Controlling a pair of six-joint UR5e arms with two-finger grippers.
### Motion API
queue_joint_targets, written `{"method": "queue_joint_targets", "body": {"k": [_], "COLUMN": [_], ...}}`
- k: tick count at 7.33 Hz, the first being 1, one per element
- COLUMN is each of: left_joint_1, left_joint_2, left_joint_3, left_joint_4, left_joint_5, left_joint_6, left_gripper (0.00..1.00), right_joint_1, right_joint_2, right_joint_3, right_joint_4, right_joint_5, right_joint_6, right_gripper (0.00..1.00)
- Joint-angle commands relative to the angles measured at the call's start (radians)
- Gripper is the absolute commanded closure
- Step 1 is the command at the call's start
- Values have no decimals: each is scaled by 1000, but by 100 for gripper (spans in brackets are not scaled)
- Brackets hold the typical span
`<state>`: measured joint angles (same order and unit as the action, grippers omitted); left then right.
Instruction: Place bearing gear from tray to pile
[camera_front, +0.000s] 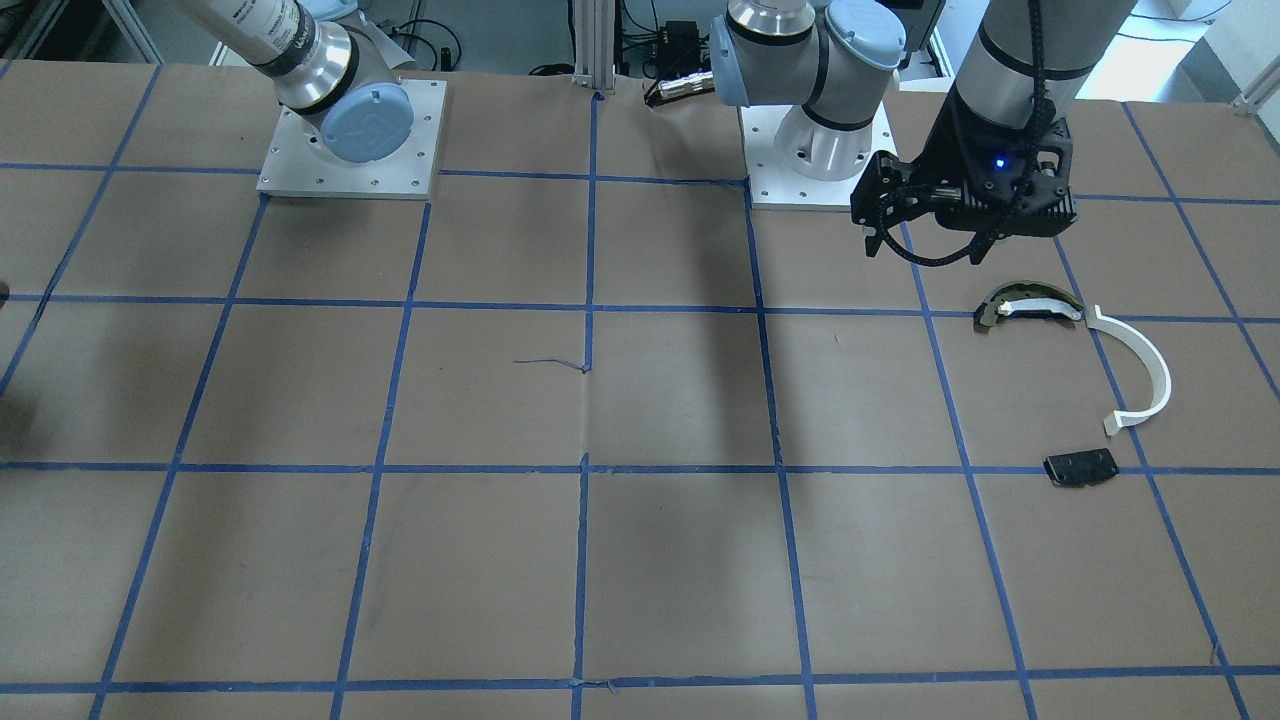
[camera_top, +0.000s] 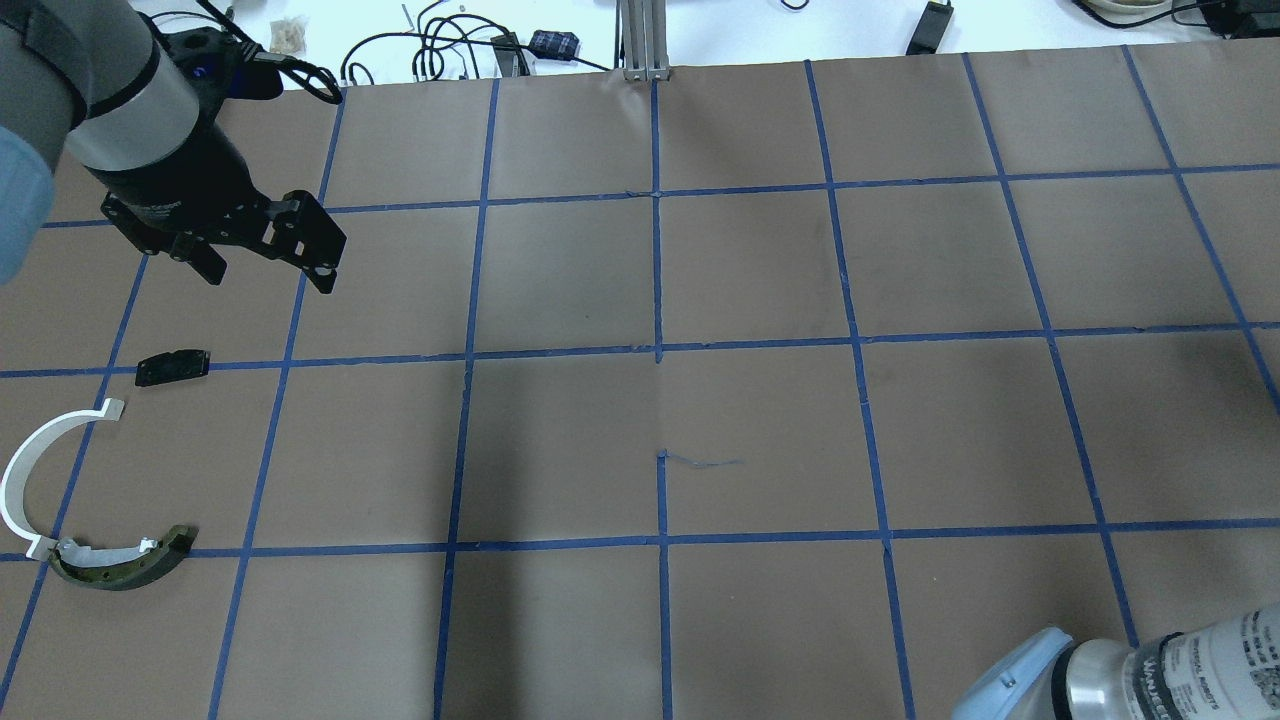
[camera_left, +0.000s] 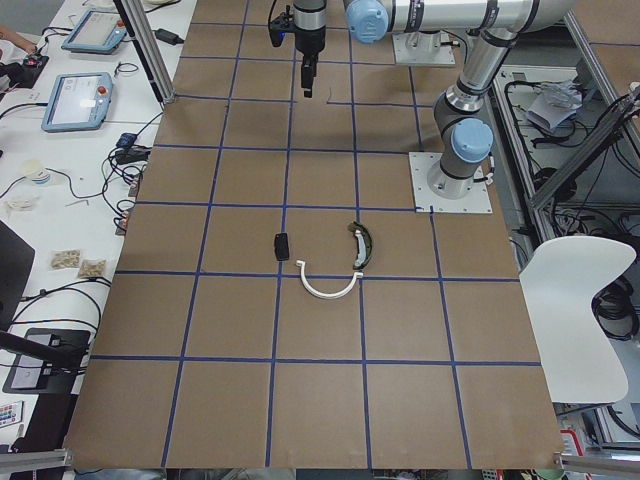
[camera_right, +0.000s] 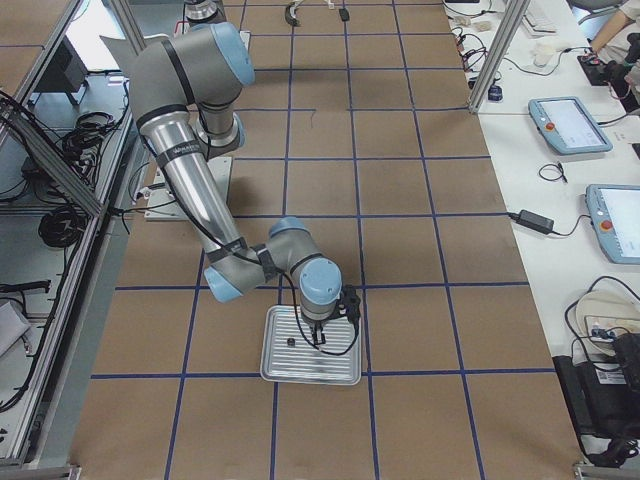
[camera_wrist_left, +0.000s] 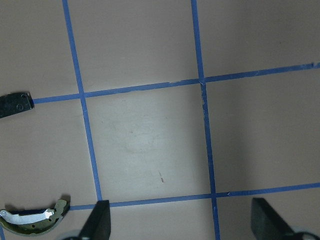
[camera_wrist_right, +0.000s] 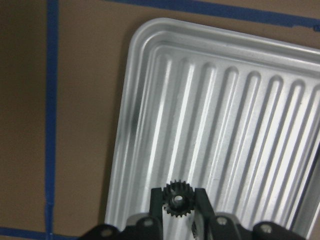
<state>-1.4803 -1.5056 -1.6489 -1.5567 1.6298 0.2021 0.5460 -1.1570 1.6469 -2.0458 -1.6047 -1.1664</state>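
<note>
Right arm at the tray: the right tool is clenched on the gear, one finger pressed to each side of the small black toothed wheel. The gear hangs over the ribbed metal tray near one of its rounded corners; it is held clear of the metal. The tray lies at the right end of the brown, blue-taped counter.

At the left end, well apart from the tray, lies the pile of three loose parts. A white arc touches at one end a curved dark metal piece, and a flat black plate lies near the arc's other end without touching it.

The left tool hangs above the counter on the far side of the plate, released, its fingers spread wide with only bare paper and tape lines between them. In the left wrist view the plate and the curved piece show at the left edge.
</note>
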Motion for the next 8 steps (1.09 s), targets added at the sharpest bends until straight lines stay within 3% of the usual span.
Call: {"method": "queue_joint_targets", "body": {"k": [1, 2, 4, 6, 8], "left_joint_1": [0, 1, 0, 8, 12], "left_joint_2": [2, 5, 8, 4, -5], "left_joint_3": [9, 11, 11, 11, 11], "left_joint_4": [0, 0, 0, 0, 41], "left_joint_5": [2, -4, -5, -2, 4], "left_joint_6": [0, 0, 0, 0, 2], "left_gripper": [0, 0, 0, 0, 0], "right_joint_1": [118, 211, 450, 685, 936], "right_joint_2": [-248, -376, -513, -547, -505], "right_joint_3": [19, 22, 11, 5, 10], "right_joint_4": [266, 389, 542, 585, 582], "right_joint_5": [-18, -24, -27, -14, 49], "right_joint_6": [183, 350, 681, 981, 1103], "right_gripper": [100, 100, 100, 100, 100]}}
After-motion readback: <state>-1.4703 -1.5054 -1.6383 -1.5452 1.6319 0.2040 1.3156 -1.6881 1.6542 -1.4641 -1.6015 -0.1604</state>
